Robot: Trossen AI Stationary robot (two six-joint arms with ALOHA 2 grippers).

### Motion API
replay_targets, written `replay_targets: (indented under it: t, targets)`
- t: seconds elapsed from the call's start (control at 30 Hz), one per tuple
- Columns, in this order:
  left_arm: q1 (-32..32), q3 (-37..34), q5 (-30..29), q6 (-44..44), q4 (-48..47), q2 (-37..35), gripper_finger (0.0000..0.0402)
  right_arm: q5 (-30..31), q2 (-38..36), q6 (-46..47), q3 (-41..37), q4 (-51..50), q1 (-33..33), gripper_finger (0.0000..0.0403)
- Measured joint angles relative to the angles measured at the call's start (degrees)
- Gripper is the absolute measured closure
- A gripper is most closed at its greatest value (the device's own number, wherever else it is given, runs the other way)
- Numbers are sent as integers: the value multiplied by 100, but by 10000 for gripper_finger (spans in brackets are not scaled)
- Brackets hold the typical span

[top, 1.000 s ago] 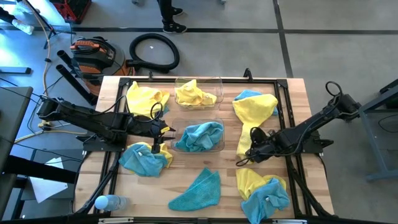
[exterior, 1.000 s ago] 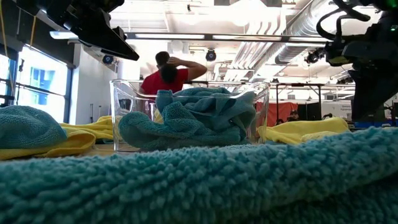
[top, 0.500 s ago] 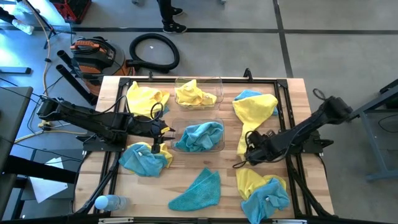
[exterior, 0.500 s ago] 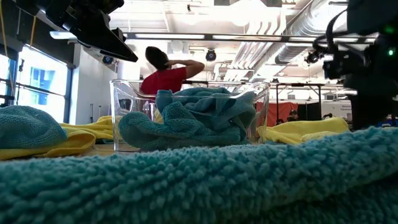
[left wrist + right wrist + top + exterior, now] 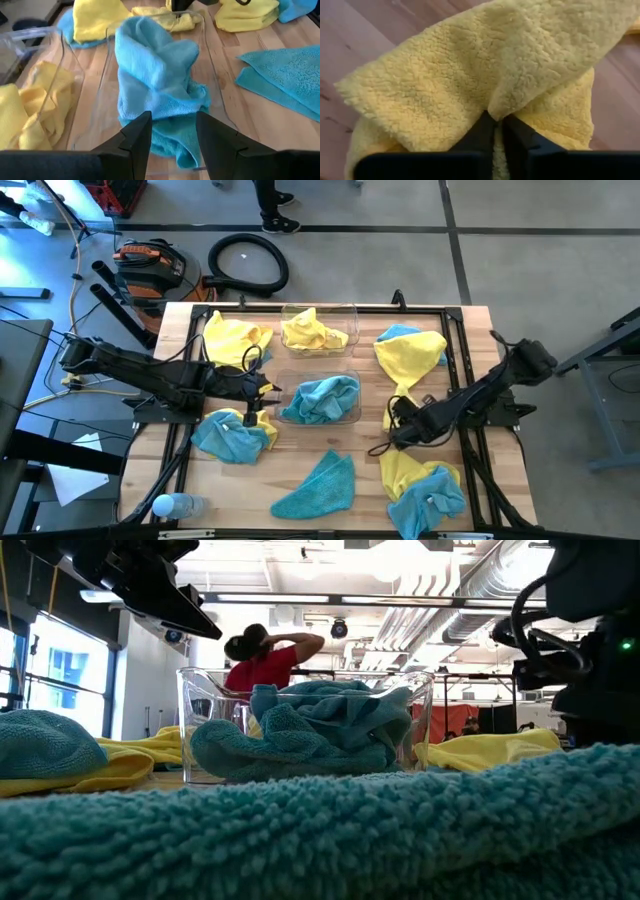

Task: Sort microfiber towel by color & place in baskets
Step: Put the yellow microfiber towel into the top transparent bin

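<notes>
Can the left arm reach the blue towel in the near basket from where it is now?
Probably yes. The left tool hangs open right at the end of the near basket, and the blue towel lies uncovered in it, with nothing between them.

Before you lie two clear baskets at the table's middle. The far basket (image 5: 321, 313) holds a crumpled yellow towel (image 5: 312, 333); the near basket (image 5: 346, 416) holds a bunched turquoise towel (image 5: 320, 398). Loose cloths surround them: a yellow towel (image 5: 232, 338) far left, two yellow towels end to end on the right, the far one over a turquoise one, and a flat turquoise towel (image 5: 318, 485) at the near edge.
</notes>
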Motion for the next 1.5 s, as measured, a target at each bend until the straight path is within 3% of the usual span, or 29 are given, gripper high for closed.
replay_targets:
  t: [0.2, 0.33, 0.5, 0.6, 0.8, 1.03, 1.2, 1.5]
  targets:
    - [137, -246, 5, 176, 300, -2, 259, 302, -1138, 31, -15, -336, -84, 392]
    - [204, -245, 1, 186, 307, 1, 259, 946, -1980, -247, 90, -478, -181, 395]
    - [238, -245, 2, 195, 304, 1, 259, 1783, -2548, -1412, 824, -690, -567, 400]
    - [238, -245, 2, 290, 319, 1, 259, 1933, -2528, -2557, 1540, -682, -1005, 401]
    - [337, -245, 15, 367, 315, 1, 259, 1819, -1885, -4636, 2969, -598, -2188, 402]
    - [636, -249, 325, 524, 322, 1, 259, 542, -598, -6543, 4112, 57, -3603, 402]
    - [834, -249, 327, 533, 316, 1, 259, -305, 442, -7234, 4760, 540, -4387, 402]
    - [887, -254, 327, 495, 92, 1, 259, -835, 2061, -7903, 5441, 1239, -5042, 403]
